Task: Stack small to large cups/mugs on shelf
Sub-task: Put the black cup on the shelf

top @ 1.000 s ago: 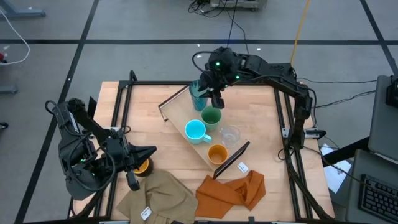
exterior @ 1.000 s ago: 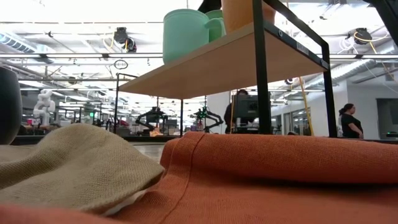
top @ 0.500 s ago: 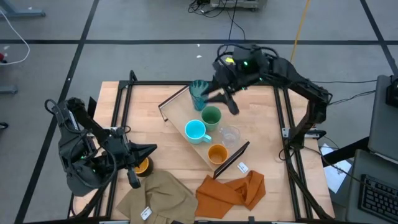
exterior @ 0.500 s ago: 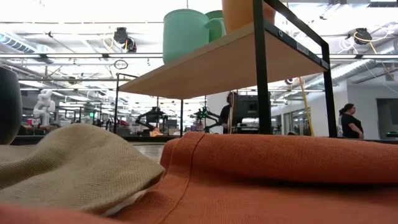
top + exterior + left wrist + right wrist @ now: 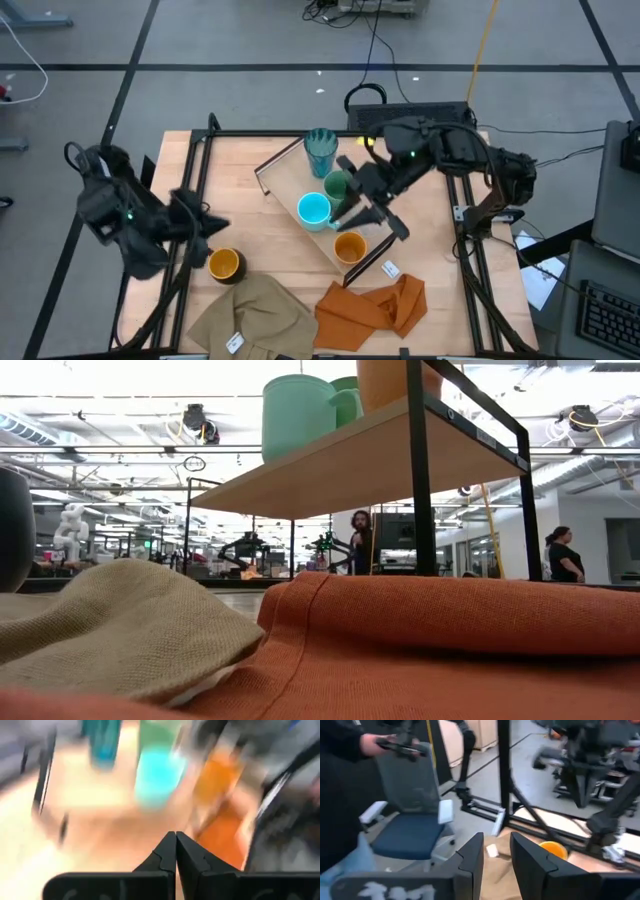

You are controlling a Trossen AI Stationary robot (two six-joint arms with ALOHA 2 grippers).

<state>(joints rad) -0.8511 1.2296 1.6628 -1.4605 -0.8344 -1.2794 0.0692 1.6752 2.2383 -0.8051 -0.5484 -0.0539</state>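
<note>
The light-wood shelf [image 5: 290, 190] lies slantwise on the table. On it stand the ribbed teal cup [image 5: 320, 150], green cup [image 5: 338, 186], light-blue mug [image 5: 314, 210] and orange cup [image 5: 349, 247]. The clear tumbler is hidden beneath my right gripper [image 5: 362, 210], which hovers open over the shelf's middle with nothing between its fingers [image 5: 496, 851]. The dark mug with the yellow-orange inside [image 5: 224, 263] stands alone on the tabletop, also seen in the right wrist view [image 5: 553, 849]. My left gripper [image 5: 205, 218] is shut [image 5: 175, 840] and sits left of that mug, apart from it.
A tan cloth [image 5: 255, 315] and an orange cloth [image 5: 375, 305] lie along the table's near edge, filling the low view's foreground [image 5: 430, 630]. A small white tag [image 5: 389, 268] lies beside the shelf's near bracket. Black frame rails [image 5: 200, 160] run along the table's sides.
My right gripper has left the teal cup at the shelf's far end, swung out to the right, then come toward the near edge over the shelf's middle. The teal cup stays upright. My left gripper has pulled back left and far from the dark mug, which has not moved.
</note>
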